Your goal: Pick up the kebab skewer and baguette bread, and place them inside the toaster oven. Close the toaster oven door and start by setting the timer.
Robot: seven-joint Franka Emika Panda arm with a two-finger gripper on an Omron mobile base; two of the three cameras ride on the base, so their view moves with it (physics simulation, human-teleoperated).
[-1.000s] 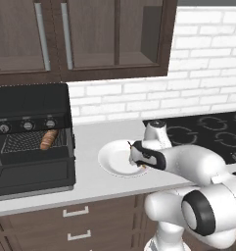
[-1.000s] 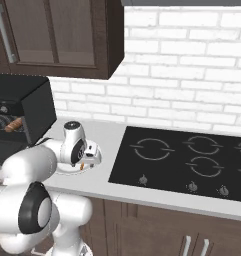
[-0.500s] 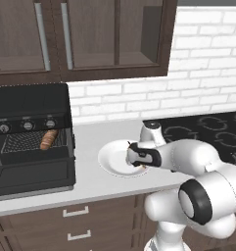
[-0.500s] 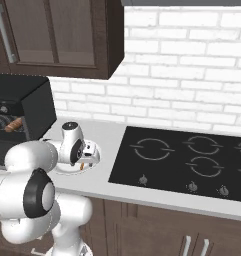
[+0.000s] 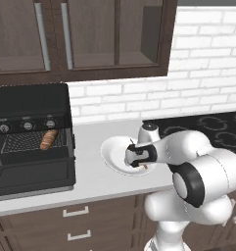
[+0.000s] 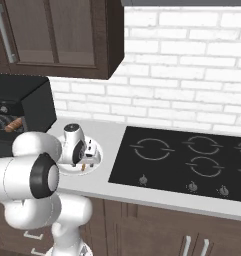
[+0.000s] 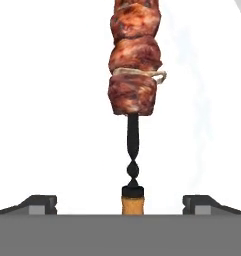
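Both base views look down over the plate [image 5: 112,156]; hand view hangs close above it.

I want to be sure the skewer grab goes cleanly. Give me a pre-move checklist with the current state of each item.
1. Pincer open: ok.
2. Kebab skewer centred between the fingertips, handle end nearest: ok.
3. Skewer lying on the white plate, not yet gripped: ok.
4. Baguette bread already on the wire rack inside the toaster oven: ok.
5. Toaster oven door dropped open for loading: ok.
6. Fingertips low enough to close around the skewer: cannot tell.
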